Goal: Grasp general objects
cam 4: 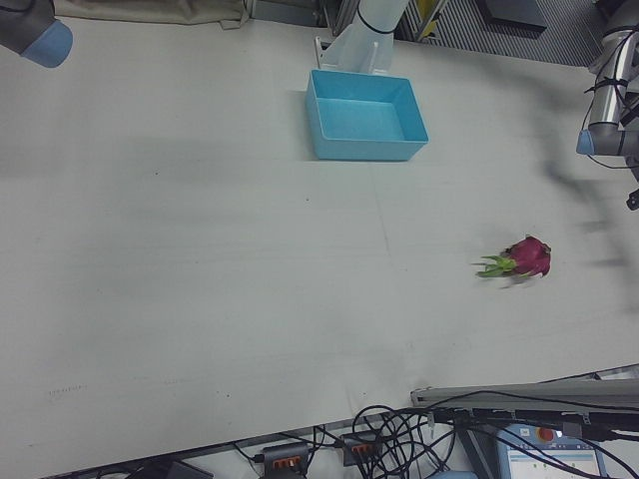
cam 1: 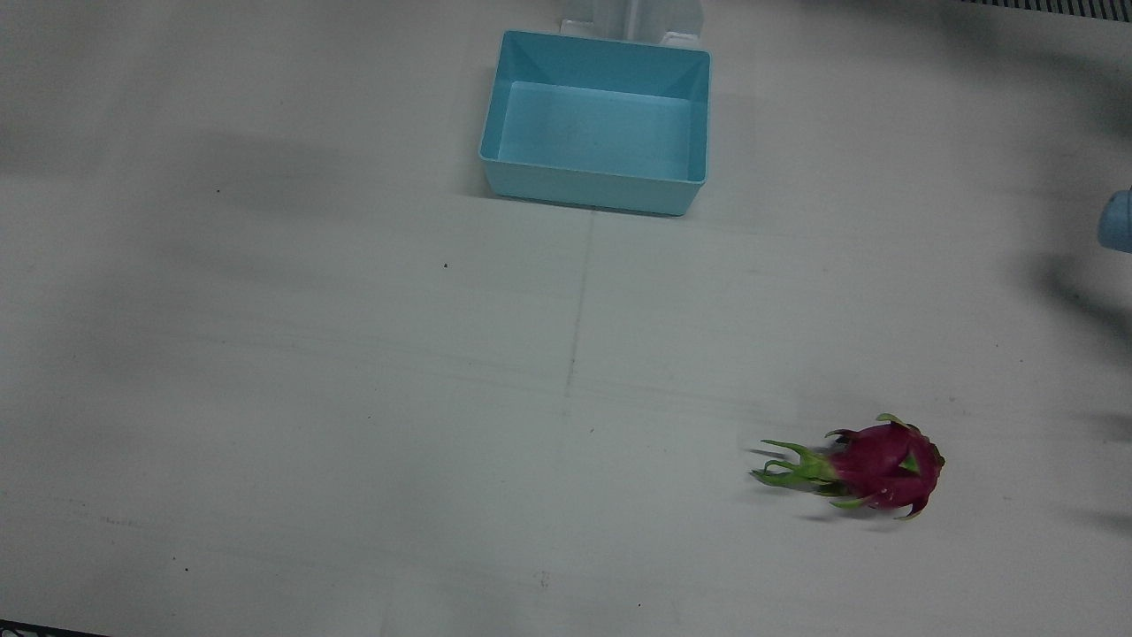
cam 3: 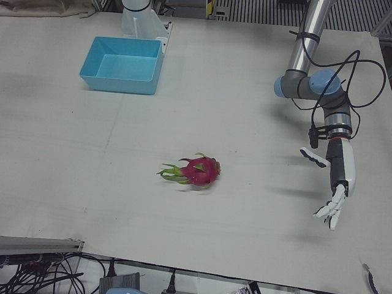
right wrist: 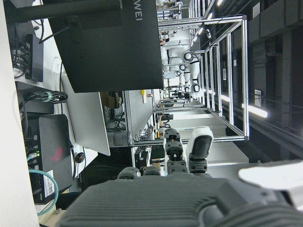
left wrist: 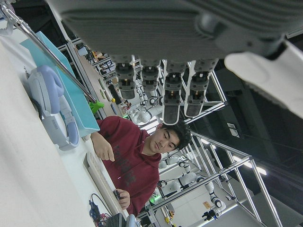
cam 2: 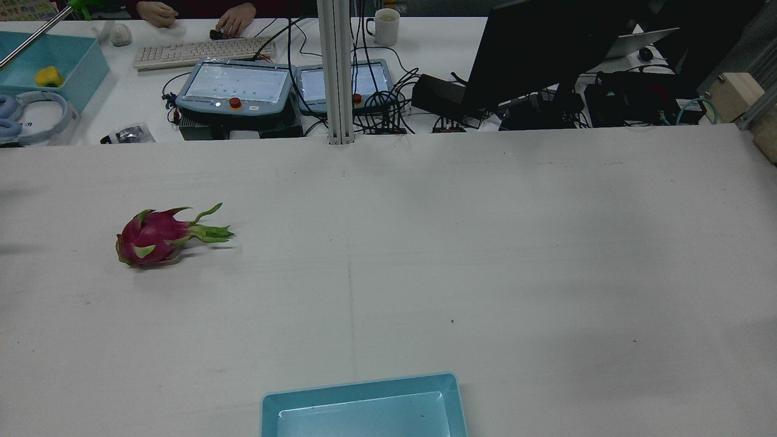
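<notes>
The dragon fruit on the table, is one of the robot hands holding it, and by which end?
Nothing is held. The dragon fruit lies alone on the table; the left hand hangs open well off to its side, and the right hand's fingers are empty.

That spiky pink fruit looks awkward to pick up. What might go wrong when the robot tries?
The dragon fruit lies on its side on the bare table, so a nudge could roll it. Its thin green leaves may catch the fingers. The left hand hangs open well off to the side, so it must travel far and could arrive misaligned.
</notes>
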`<state>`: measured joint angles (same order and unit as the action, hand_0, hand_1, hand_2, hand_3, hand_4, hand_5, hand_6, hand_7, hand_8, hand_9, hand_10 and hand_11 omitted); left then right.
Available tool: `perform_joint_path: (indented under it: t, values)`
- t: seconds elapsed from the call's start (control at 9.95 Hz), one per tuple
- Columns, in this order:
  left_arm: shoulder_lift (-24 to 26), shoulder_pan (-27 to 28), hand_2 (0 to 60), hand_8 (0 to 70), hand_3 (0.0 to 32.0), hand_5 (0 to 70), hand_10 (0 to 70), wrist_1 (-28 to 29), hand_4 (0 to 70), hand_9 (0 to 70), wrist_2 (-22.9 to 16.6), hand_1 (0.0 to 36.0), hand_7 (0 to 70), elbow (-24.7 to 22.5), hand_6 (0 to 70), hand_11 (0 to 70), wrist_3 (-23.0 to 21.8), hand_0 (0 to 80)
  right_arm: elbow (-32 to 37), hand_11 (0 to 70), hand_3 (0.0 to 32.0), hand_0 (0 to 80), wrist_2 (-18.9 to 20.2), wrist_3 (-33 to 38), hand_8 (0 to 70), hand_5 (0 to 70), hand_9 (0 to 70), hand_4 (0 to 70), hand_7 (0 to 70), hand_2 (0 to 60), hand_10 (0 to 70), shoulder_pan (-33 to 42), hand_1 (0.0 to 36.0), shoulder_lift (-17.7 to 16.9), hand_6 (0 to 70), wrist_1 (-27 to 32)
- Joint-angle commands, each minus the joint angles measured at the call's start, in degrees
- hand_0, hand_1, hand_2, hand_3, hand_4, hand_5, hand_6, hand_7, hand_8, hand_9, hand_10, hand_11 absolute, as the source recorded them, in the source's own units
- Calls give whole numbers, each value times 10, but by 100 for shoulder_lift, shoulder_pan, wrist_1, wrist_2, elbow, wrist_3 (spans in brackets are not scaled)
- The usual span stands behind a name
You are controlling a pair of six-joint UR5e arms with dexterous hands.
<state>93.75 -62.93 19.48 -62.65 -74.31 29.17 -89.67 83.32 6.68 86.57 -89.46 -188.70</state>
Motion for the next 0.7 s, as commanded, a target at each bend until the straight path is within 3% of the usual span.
perform_joint_path:
  t: [0.0, 0.4, 0.6]
  values:
    - [3, -26, 0, 146, 0, 168, 99, -14, 160, 73, -19, 0, 274, -5, 243, 140, -8, 392, -7, 0, 0, 0, 0, 0, 0, 0, 0, 0, 0, 0, 0, 0, 0, -1, 0, 0]
    - [-6, -141, 0, 140, 0, 167, 97, -285, 154, 67, -46, 0, 266, -311, 235, 137, -288, 390, -7, 0, 0, 0, 0, 0, 0, 0, 0, 0, 0, 0, 0, 0, 0, -1, 0, 0]
    - [3, -140, 0, 130, 0, 173, 90, -907, 157, 62, -246, 0, 264, -994, 229, 127, -315, 399, 2, 0, 0, 0, 0, 0, 0, 0, 0, 0, 0, 0, 0, 0, 0, -1, 0, 0]
